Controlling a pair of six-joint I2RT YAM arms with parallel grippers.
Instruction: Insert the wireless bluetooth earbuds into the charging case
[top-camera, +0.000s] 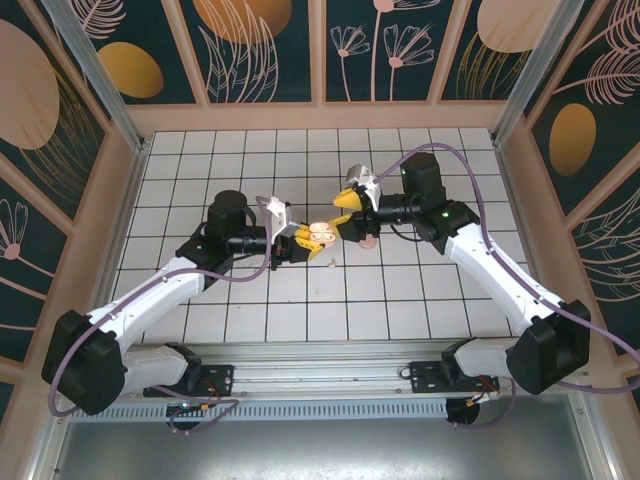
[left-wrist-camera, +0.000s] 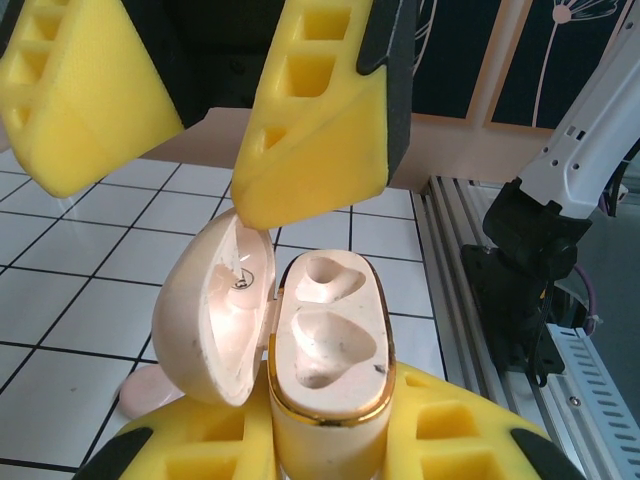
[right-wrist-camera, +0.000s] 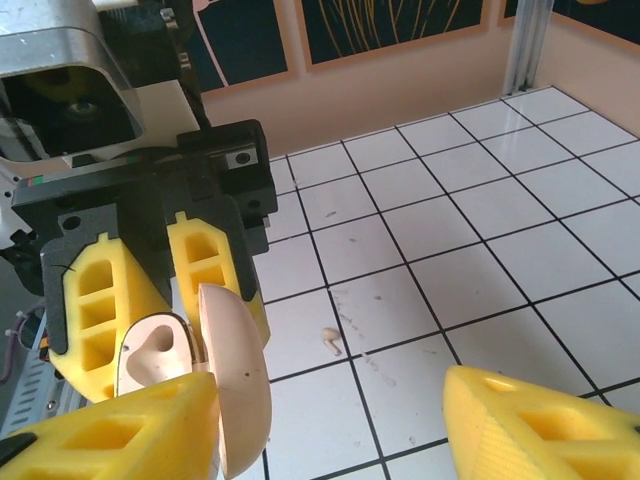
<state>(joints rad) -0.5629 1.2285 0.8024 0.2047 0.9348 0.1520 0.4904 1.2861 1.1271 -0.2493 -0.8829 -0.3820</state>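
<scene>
Tiled table (top-camera: 400, 300) under both arms. Left claw (top-camera: 298, 241) clamped on charging case (left-wrist-camera: 330, 345); case upright between its yellow fingers, lid (left-wrist-camera: 215, 310) swung open to one side, both sockets bare. Right claw (top-camera: 346, 213) spread wide, holding nothing, just above open case. One earbud (right-wrist-camera: 330, 341) lying on tile near left claw's tip, touched by neither claw.

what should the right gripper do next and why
Probably lower the right gripper to the earbud lying on the tile and pick it up. It is open and empty, while the left gripper holds the case with its lid open and both sockets bare.
</scene>
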